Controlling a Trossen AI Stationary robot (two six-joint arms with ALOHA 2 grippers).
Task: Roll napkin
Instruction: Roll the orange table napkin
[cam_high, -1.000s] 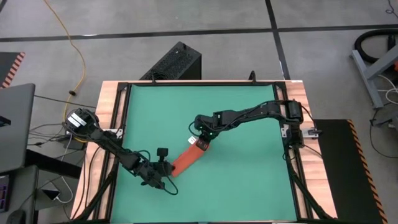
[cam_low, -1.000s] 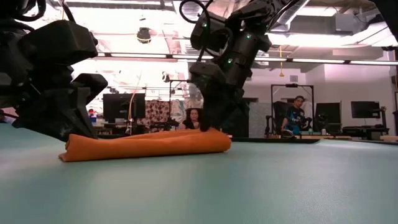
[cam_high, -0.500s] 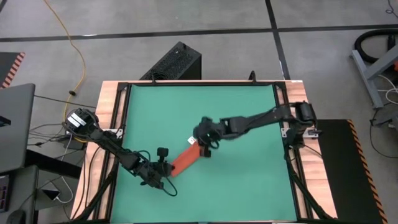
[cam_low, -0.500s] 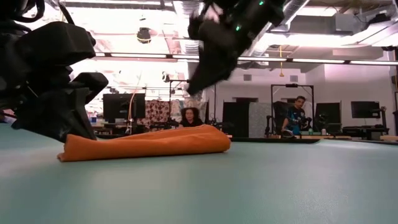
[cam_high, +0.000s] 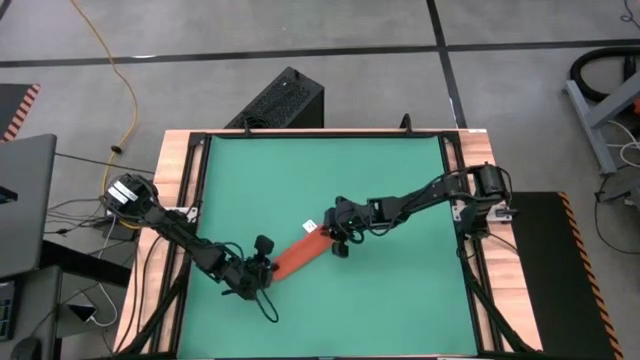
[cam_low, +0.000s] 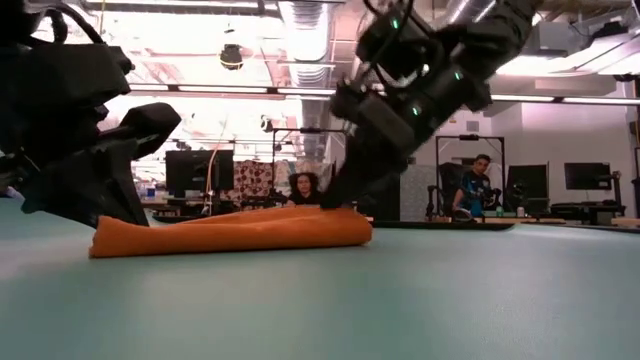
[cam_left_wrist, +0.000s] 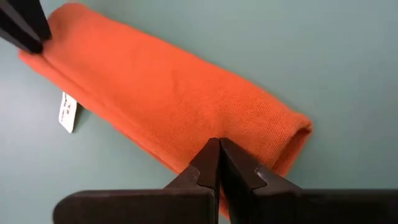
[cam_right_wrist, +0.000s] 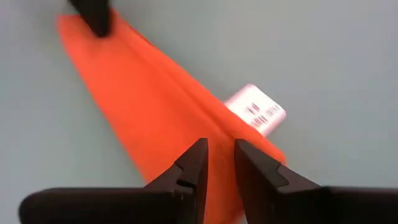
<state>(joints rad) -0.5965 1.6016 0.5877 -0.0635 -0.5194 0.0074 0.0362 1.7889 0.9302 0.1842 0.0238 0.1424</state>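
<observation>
The napkin (cam_high: 300, 252) lies as an orange-red roll on the green table, slanting from near left to far right. Its white tag (cam_high: 310, 226) sticks out flat on the mat at the far-right end. My left gripper (cam_high: 265, 268) is shut at the roll's near-left end (cam_left_wrist: 292, 127). At the tag end my right gripper (cam_high: 335, 243) comes down slanting, its fingers (cam_right_wrist: 196, 155) a narrow gap apart. In the low view the roll (cam_low: 230, 233) lies between the left gripper (cam_low: 120, 215) and the right gripper (cam_low: 340, 200). My left gripper sets its shut fingertips (cam_left_wrist: 217, 149) on the roll's long side (cam_left_wrist: 186, 140), a little in from its near-left end. It slants down from the table's left. The roll lies flat on the mat. My right gripper touches the top of the roll's tag end (cam_right_wrist: 217, 134) with its fingertips, slanting down from the table's right. The roll's upper ridge shows in the gap between them. Whether they pinch a fold I cannot tell.
A black frame (cam_high: 185, 200) rims the green mat (cam_high: 380, 180), with bare mat on all sides of the roll. A black box (cam_high: 285, 100) stands beyond the far edge. The low view shows people and monitors (cam_low: 480, 185) in the room behind.
My right gripper rose off the napkin's tag end, swung a little toward the table's right and tipped, then came back down onto that end. My left gripper has turned a little in place at the other end. The roll has stayed where it was.
</observation>
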